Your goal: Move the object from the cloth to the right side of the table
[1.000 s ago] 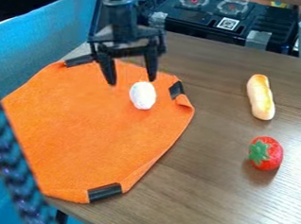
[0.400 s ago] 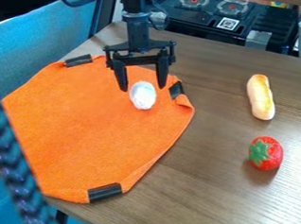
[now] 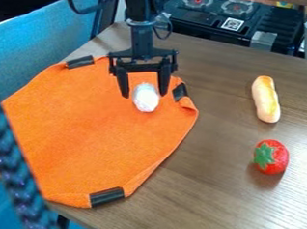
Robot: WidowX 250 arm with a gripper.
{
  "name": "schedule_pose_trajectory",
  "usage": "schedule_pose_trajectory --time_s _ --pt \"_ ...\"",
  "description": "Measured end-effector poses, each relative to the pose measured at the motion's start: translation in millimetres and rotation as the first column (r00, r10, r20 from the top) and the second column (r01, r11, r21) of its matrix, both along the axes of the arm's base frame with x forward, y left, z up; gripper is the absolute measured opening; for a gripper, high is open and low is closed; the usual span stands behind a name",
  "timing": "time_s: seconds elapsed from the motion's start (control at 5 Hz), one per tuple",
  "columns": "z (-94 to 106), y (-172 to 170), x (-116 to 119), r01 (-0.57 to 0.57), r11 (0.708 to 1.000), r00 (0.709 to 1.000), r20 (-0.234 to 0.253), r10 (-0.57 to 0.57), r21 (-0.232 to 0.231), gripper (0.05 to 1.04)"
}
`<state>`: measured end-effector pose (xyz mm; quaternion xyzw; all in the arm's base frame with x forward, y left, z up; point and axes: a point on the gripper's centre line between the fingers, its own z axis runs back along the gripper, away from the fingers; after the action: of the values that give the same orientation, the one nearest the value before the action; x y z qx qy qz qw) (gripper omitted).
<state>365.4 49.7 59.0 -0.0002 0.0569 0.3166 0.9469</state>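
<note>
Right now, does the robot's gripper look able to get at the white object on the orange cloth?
Probably yes. The open gripper has one finger on each side of the white object in this view, and nothing seems to block it. The strawberry and bread lie well away.

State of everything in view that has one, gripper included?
Orange cloth: spread out, edge taped, curled at right.
Gripper: open, fingertips apart.
White object: resting on the cloth, ungripped.
Bread-like toy: lying on the table.
Toy strawberry: whole, on the table.
</note>
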Motion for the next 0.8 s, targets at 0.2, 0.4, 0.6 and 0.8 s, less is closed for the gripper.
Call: schedule_pose_trajectory --time_s 0.2,0.4,0.6,0.8 --pt "-3.6 3 -2 -0.006 1.0 0.999 -0.034 0.007 0.017 0.812" --pt "-3.4 2 -3 -0.004 1.0 0.999 -0.042 0.005 0.022 0.743" --pt "-3.4 -10 -1 0.041 0.999 0.999 -0.035 -0.041 -0.009 0.743" --pt "22.8 -34 -2 0.114 0.993 0.993 0.04 -0.114 -0.012 0.743"
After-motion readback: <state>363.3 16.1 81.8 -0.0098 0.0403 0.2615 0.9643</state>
